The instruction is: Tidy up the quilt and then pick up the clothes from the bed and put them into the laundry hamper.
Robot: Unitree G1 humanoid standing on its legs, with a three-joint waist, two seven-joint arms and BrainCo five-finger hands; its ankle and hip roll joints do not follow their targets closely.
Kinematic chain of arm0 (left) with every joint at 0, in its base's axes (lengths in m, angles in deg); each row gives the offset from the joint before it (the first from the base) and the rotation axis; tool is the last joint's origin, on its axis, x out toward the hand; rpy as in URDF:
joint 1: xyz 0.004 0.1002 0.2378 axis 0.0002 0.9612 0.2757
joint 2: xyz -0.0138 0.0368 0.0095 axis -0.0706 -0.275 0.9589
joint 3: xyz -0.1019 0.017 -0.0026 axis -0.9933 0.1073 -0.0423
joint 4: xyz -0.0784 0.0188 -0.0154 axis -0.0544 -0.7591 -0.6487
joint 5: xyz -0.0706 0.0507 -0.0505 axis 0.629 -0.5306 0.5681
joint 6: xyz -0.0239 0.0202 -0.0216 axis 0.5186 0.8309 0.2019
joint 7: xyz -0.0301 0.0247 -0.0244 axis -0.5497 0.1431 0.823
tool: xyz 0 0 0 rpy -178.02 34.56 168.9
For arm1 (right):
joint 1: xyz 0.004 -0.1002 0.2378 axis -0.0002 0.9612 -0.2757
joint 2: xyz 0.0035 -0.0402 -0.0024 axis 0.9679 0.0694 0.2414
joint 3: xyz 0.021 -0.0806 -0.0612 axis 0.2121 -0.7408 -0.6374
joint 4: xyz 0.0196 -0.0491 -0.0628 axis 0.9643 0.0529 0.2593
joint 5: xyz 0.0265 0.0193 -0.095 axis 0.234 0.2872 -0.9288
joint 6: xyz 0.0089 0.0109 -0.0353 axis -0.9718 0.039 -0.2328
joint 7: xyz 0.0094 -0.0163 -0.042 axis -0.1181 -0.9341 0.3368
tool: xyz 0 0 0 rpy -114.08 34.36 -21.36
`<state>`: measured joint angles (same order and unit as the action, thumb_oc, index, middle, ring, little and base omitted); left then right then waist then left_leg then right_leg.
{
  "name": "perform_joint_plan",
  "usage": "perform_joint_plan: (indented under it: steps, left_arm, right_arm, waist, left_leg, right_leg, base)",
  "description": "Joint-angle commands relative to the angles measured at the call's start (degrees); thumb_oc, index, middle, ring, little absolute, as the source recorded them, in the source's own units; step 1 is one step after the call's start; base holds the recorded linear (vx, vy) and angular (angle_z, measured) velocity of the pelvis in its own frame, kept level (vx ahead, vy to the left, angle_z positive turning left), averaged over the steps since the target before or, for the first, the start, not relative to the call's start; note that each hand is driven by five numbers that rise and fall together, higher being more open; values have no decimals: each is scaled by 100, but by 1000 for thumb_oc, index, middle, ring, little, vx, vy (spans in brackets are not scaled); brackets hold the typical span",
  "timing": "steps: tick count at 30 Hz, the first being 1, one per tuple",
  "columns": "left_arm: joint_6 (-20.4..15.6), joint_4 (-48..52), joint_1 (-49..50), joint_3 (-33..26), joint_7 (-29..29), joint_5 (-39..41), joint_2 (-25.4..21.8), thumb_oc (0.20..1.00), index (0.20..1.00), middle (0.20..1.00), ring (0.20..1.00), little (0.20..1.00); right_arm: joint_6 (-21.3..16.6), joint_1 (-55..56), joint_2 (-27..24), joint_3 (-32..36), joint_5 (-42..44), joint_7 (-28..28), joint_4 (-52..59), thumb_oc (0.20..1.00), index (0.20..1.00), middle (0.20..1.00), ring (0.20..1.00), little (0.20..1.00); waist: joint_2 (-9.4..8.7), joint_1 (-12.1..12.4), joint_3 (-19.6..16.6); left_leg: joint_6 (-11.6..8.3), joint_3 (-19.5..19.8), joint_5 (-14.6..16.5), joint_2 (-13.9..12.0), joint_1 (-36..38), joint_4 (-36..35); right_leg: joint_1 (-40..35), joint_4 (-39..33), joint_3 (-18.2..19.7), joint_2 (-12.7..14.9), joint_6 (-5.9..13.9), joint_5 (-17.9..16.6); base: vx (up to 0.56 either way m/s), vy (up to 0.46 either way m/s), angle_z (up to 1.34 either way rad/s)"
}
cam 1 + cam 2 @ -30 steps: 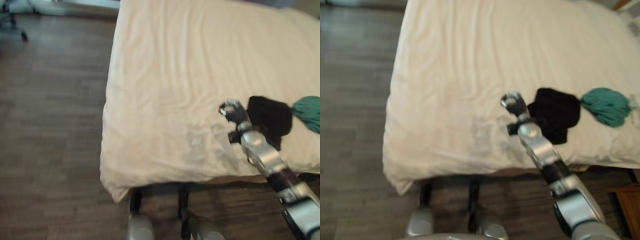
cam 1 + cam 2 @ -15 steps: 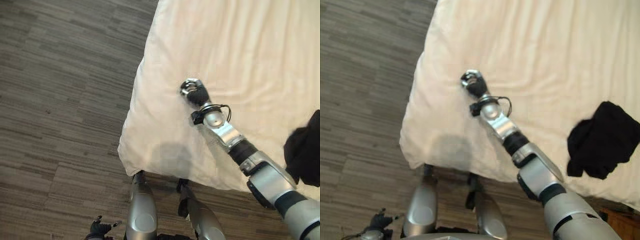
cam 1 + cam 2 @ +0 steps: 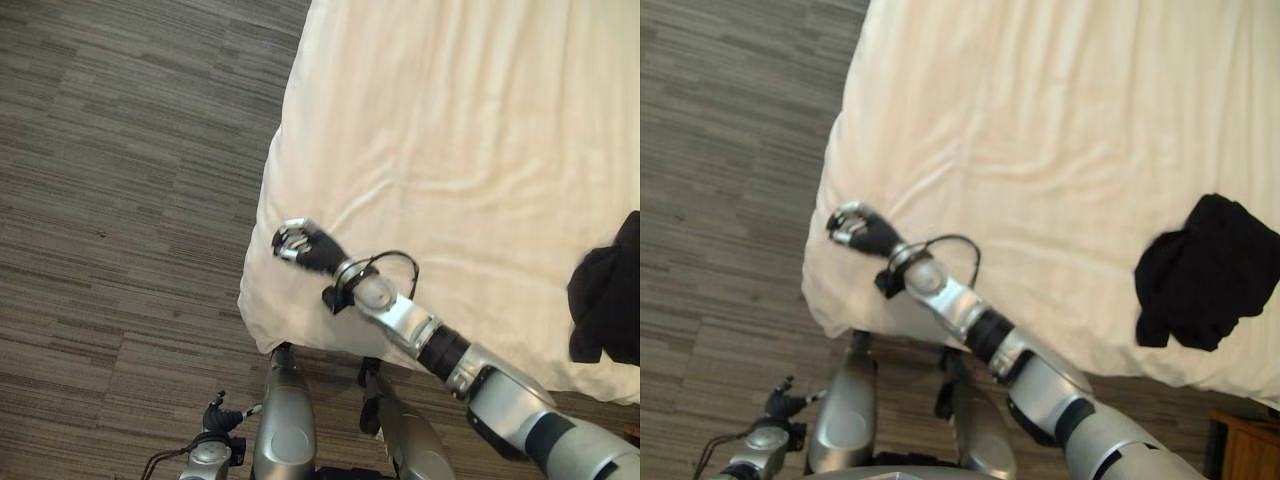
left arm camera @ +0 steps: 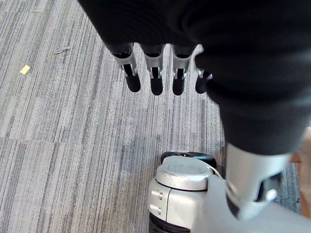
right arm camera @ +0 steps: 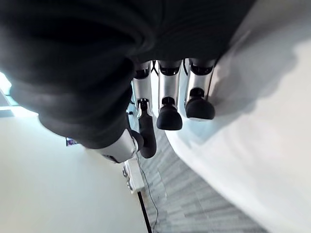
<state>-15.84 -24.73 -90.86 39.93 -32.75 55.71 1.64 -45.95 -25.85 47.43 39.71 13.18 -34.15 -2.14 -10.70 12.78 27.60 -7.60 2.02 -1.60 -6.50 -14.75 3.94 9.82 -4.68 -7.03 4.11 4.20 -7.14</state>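
A cream quilt (image 3: 450,130) covers the bed and lies mostly smooth, with light creases. My right arm reaches across to the bed's near left corner. There my right hand (image 3: 293,245) is moving at the quilt's edge, fingers curled. In the right wrist view its fingertips (image 5: 169,118) sit beside the pale cloth, and no cloth lies between them and the thumb. A black garment (image 3: 1205,270) lies crumpled on the quilt at the right. My left hand (image 3: 782,402) hangs low beside the bed over the floor, its fingers (image 4: 155,77) straight.
Grey-brown striped carpet (image 3: 110,200) runs along the bed's left side and in front of it. A brown wooden piece of furniture (image 3: 1245,445) stands at the lower right, by the bed's near edge. A small yellow scrap (image 4: 25,69) lies on the floor.
The camera turned left and down, so the green garment is out of the picture. My right hand moved from beside the black garment across the quilt to the near left corner.
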Motion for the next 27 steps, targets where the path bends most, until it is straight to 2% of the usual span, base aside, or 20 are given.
perform_joint_plan:
  steps: [1,3,5,7,9,10,13,14,15,16,18,21,22,24,25,27]
  left_arm:
    - [65,-129,391,92,-230,-12,140,1000,1000,1000,1000,1000]
    - [68,-190,467,39,-260,-227,232,1000,1000,1000,1000,1000]
    - [68,-217,513,5,-260,-321,251,1000,1000,1000,1000,1000]
    - [160,-274,646,-86,-295,-627,271,1000,1000,1000,1000,1000]
    - [197,-290,693,-102,-325,-735,265,1000,1000,1000,1000,1000]
    - [263,-323,775,-116,-368,-895,232,1000,1000,1000,1000,1000]
    - [288,-321,817,-110,-367,-954,206,1000,1000,1000,1000,1000]
    - [298,-321,838,-95,-371,-993,191,1000,1000,1000,1000,1000]
    - [286,-332,906,-76,-370,-1047,142,1000,1000,1000,1000,1000]
    - [286,-332,906,-75,-370,-1046,142,1000,1000,1000,1000,1000]
    - [261,-308,931,-73,-327,-910,52,1000,1000,1000,1000,1000]
    - [223,-298,901,-48,-296,-905,-6,1000,1000,1000,1000,1000]
    - [167,-267,762,116,-273,-735,-34,1000,1000,1000,1000,1000]
    - [92,-249,697,209,-253,-581,19,1000,1000,1000,1000,1000]
    - [-17,-262,679,274,-276,-459,156,1000,1000,1000,1000,1000]
    - [-61,-272,694,276,-300,-446,215,1000,1000,1000,1000,1000]
  right_arm:
    - [-127,399,306,-182,-153,557,81,200,200,200,200,200]
    - [-561,518,229,143,-244,1052,-123,200,200,200,200,200]
    - [-722,542,143,329,-270,1178,-163,200,200,200,200,200]
    - [-1032,592,-194,901,-251,1358,-191,200,200,200,200,200]
    - [-1078,609,-308,1064,-256,1426,-170,200,200,200,200,200]
    - [-1009,591,-538,1349,-164,1501,-78,200,200,200,200,200]
    - [-935,564,-638,1475,-136,1551,-30,200,200,200,200,200]
    - [-875,536,-690,1535,-94,1569,-17,200,200,200,200,200]
    - [-658,421,-832,1712,-21,1599,9,200,200,200,200,200]
    - [-657,421,-833,1713,-20,1599,10,200,200,200,200,200]
    - [-218,259,-910,1786,64,1645,-52,200,200,200,200,200]
    - [138,160,-926,1806,156,1651,-189,200,200,200,200,200]
    - [720,36,-882,1757,377,1732,-715,200,200,200,200,200]
    - [947,41,-817,1736,483,1910,-1071,200,200,200,200,200]
    - [1100,252,-765,1766,802,2135,-1432,200,200,200,200,200]
    - [1113,445,-777,1854,879,2171,-1554,200,200,200,200,200]
  waist:
    - [36,61,-66]
    - [59,-3,-260]
    - [58,-31,-343]
    - [22,-109,-563]
    - [0,-127,-617]
    - [-35,-157,-689]
    - [-40,-163,-697]
    - [-42,-167,-699]
    - [-31,-166,-688]
    - [-31,-164,-687]
    - [10,-152,-612]
    - [36,-145,-530]
    - [137,-147,-298]
    - [236,-168,-158]
    - [345,-216,-24]
    - [371,-245,0]
  left_leg:
    - [536,-10,-92,231,78,-297]
    - [558,-56,-89,237,251,-331]
    - [559,-80,-93,230,322,-358]
    - [562,-115,-111,196,499,-422]
    - [564,-122,-112,177,548,-435]
    - [561,-146,-111,114,635,-448]
    - [555,-162,-110,79,662,-455]
    - [550,-169,-111,59,667,-459]
    - [532,-185,-130,10,658,-488]
    - [532,-186,-130,9,659,-489]
    - [505,-178,-156,-7,589,-513]
    - [493,-161,-158,2,472,-452]
    - [480,-103,-151,30,166,-222]
    - [491,-70,-150,74,22,-138]
    - [488,-34,-149,116,-78,-99]
    - [495,-33,-147,143,-103,-112]
  right_leg:
    - [-388,-32,31,427,561,-146]
    - [-498,-32,73,443,573,-159]
    - [-538,-32,87,445,586,-165]
    - [-650,-32,190,407,621,-186]
    - [-684,-32,229,390,631,-194]
    - [-751,-32,282,366,654,-201]
    - [-771,-32,296,356,668,-199]
    - [-775,-32,299,350,677,-198]
    - [-763,-32,306,326,700,-194]
    - [-763,-32,307,325,700,-194]
    - [-686,-32,273,329,720,-205]
    - [-613,-32,254,341,712,-216]
    - [-473,-32,215,378,666,-239]
    - [-408,-32,219,395,630,-221]
    - [-347,-24,204,407,594,-196]
    - [-320,-28,210,412,593,-192]
  base:
    - [12,28,-5]
    - [50,18,-8]
    - [95,-3,-9]
    - [210,-69,-12]
    - [197,-112,-2]
    - [202,-139,-3]
    - [87,-76,-12]
    - [67,-131,-13]
    - [53,-114,-20]
    - [22,-141,-15]
    - [-21,-89,-2]
    - [-76,-58,-6]
    - [-209,-33,1]
    - [-265,72,6]
    - [-235,131,-4]
    - [-113,69,-5]
